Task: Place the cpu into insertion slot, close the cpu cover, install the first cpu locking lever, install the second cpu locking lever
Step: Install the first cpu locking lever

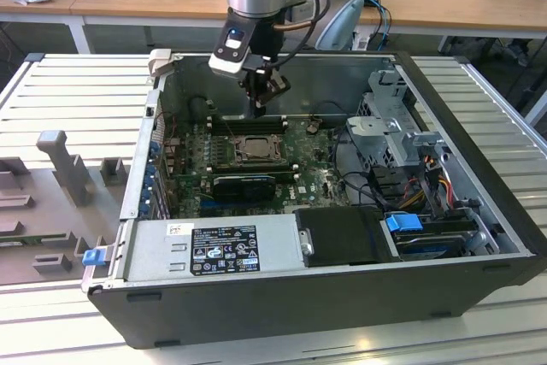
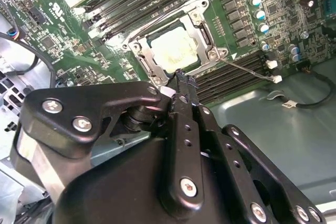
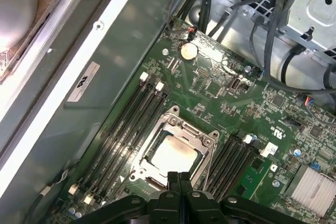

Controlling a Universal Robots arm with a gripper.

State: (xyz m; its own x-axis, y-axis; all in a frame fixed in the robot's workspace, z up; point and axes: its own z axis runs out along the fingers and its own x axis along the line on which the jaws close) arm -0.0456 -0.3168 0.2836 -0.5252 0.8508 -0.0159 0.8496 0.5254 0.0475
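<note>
The cpu (image 2: 178, 51) (image 3: 173, 153) lies flat in the insertion slot (image 1: 248, 147), its silver top showing through the square window of the cpu cover (image 2: 202, 27) (image 3: 184, 127). The cover lies down over it. A thin metal lever (image 2: 247, 69) sticks out from one socket corner across the memory slots. My gripper (image 1: 258, 107) (image 2: 181, 77) (image 3: 178, 178) hangs just above the socket's edge, at the back-wall side in the exterior view. Its fingertips are pressed together, shut, with nothing between them.
Black memory slots (image 3: 123, 129) flank the socket on both sides. A long black expansion card (image 1: 244, 184) sits in front of it, with the power supply (image 1: 214, 250) nearer still. A drive cage (image 1: 393, 126) and cables (image 1: 427, 177) fill the exterior view's right. The case walls (image 1: 282, 83) enclose everything.
</note>
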